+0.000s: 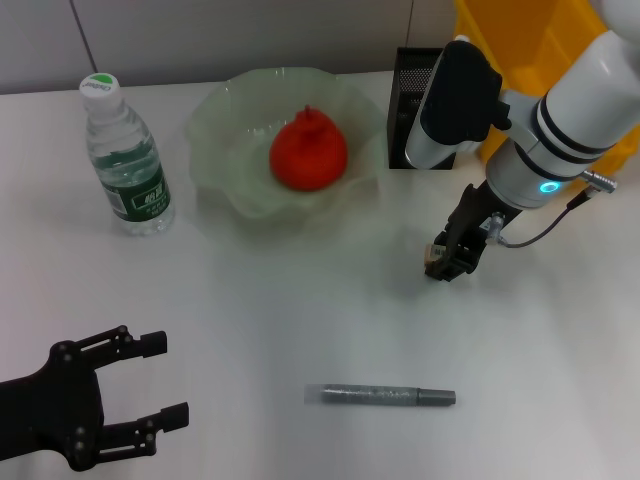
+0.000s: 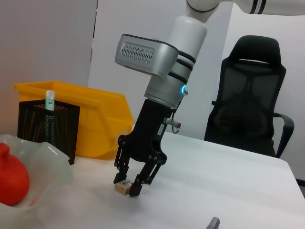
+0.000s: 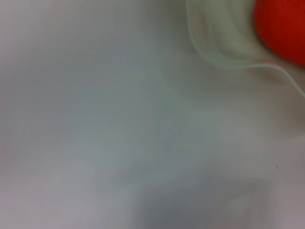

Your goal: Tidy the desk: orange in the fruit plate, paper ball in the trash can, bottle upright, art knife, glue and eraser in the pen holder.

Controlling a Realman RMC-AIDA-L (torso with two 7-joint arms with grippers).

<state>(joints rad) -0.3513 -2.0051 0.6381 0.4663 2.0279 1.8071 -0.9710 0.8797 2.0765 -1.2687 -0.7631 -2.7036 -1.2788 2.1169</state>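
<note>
My right pincer (image 2: 127, 183) stands on the counter (image 1: 300, 300), fingers spread around the eraser (image 2: 123, 188), seemingly centred between them. I should close squarely, lift straight, then carry it forward to the pen holder (image 1: 411, 105).

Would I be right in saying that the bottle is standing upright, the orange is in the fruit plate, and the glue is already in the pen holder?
Yes: the glue stands in the pen holder, as the left wrist view shows. The bottle does stand upright, and the orange sits in the fruit plate.
</note>
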